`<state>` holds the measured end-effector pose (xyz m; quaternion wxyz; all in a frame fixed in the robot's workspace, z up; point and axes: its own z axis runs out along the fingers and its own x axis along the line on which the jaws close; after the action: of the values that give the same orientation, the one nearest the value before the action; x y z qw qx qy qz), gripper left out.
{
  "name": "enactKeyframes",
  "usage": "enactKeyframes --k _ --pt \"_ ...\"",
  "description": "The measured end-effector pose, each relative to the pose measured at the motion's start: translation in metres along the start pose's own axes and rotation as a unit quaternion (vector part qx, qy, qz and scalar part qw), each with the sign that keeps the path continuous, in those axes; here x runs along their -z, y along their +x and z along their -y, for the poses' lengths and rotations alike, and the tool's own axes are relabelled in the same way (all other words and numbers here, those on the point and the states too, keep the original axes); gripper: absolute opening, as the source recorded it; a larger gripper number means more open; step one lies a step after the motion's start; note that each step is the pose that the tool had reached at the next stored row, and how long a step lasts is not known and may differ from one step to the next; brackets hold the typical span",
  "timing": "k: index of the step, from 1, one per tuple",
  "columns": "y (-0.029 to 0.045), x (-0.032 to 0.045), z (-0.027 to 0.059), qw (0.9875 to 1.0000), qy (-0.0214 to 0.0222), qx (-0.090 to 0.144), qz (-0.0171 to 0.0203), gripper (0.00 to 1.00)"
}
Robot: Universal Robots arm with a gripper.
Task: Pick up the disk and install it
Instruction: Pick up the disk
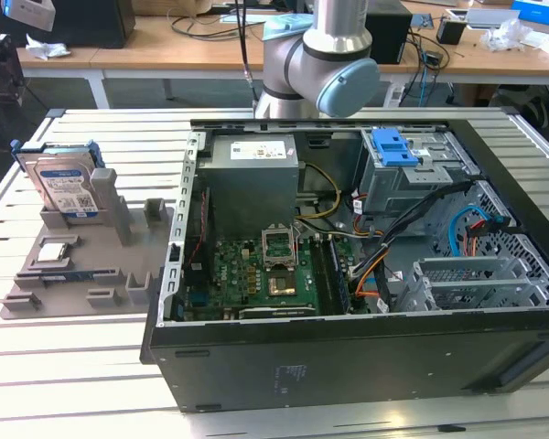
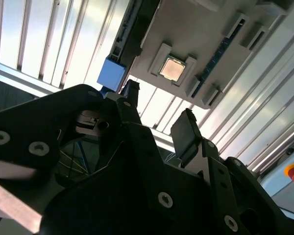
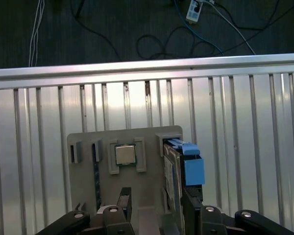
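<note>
Now: open pincer looking down on the fixture tray, disk not yet between its fingers
Pincer spread wide and empty; the disk stands on edge in the tray's end slot beside the chip pocket, offset toward one finger, thin edge upward, silver with a blue carrier frame

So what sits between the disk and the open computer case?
In the exterior view, part of the grey holder plate, with its upright post and a small block; nothing loose lies between the disk and the computer case.
</note>
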<state>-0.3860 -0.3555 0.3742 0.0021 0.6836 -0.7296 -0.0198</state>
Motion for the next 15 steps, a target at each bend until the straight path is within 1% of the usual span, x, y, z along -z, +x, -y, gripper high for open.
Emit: enactKeyframes --k 10,15 --pt "-0.0028 -0.0028 -0.0001 1.0 0.0 0.0 0.0 0.54" --pt "-0.0037 -0.0067 0.0001 1.0 0.0 0.0 0.0 0.54"
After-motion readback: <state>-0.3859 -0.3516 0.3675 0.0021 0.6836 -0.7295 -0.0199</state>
